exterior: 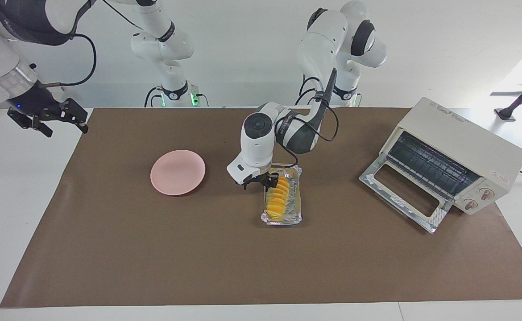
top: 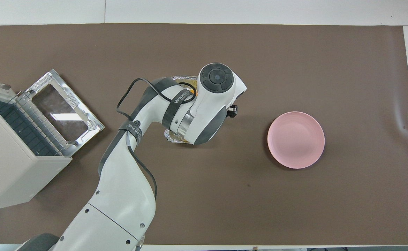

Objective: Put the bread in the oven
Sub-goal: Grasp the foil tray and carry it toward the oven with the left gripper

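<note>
The bread [exterior: 278,198], a row of yellow-orange slices, lies in a crinkled silver foil tray [exterior: 297,196] at the middle of the table. My left gripper [exterior: 267,182] is low at the end of the bread nearer to the robots. In the overhead view the left arm covers the bread, and only the tray's edges [top: 171,135] show. The cream-white oven [exterior: 466,129] stands at the left arm's end of the table with its glass door [exterior: 403,191] dropped open and the dark rack showing. It also shows in the overhead view [top: 12,174]. My right gripper [exterior: 47,118] waits open and empty, raised past the right arm's end of the mat.
A round pink plate [exterior: 177,171] lies empty on the brown mat toward the right arm's end, beside the tray; it also shows in the overhead view [top: 295,139]. The oven's open door [top: 64,111] lies flat on the mat, facing the tray.
</note>
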